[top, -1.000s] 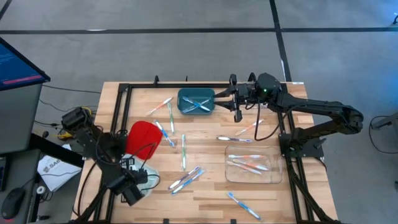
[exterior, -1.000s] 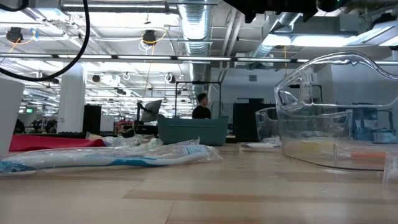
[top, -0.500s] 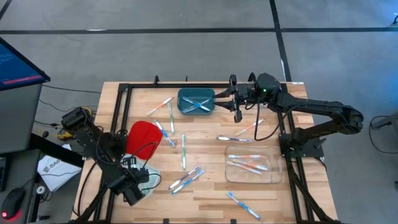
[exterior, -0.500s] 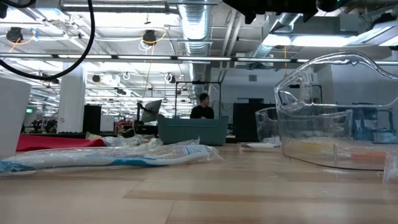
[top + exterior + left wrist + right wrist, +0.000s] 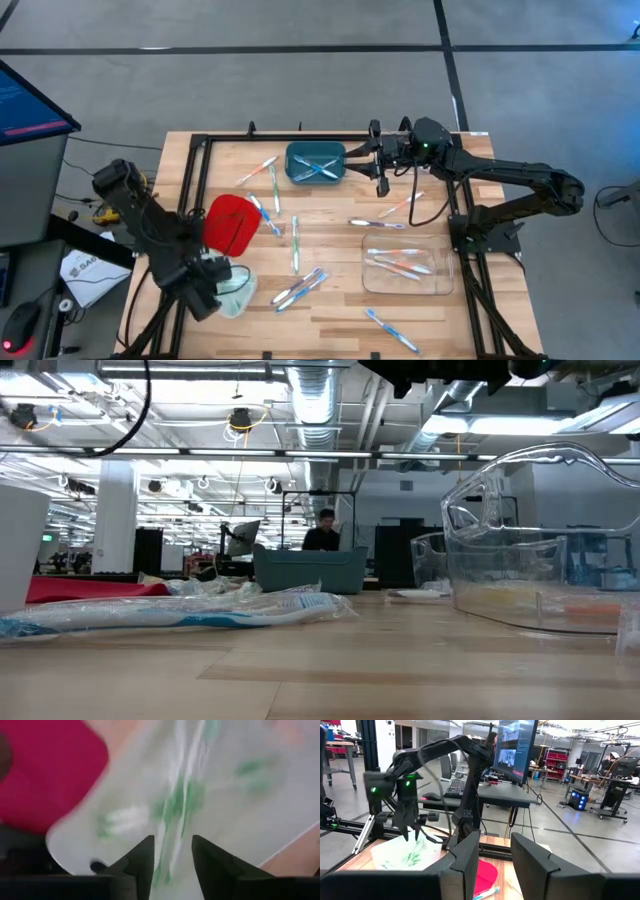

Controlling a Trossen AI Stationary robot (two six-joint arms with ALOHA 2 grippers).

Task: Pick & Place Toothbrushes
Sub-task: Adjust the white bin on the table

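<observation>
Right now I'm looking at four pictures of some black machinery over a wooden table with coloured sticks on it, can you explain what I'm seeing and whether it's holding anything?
These are two robot arms at a wooden table, each ending in a two-finger gripper. One picture looks straight down, one looks level across the tabletop, and two come from cameras on the arms' wrists. The coloured sticks are toothbrushes, scattered loose on the wood. Some already lie in a teal bin, a clear tray and a pale tray with green ones; a red tray sits next to it. The left gripper hangs over the pale tray, fingers apart, nothing between them. The right gripper waits beside the teal bin, also open and empty.
</observation>
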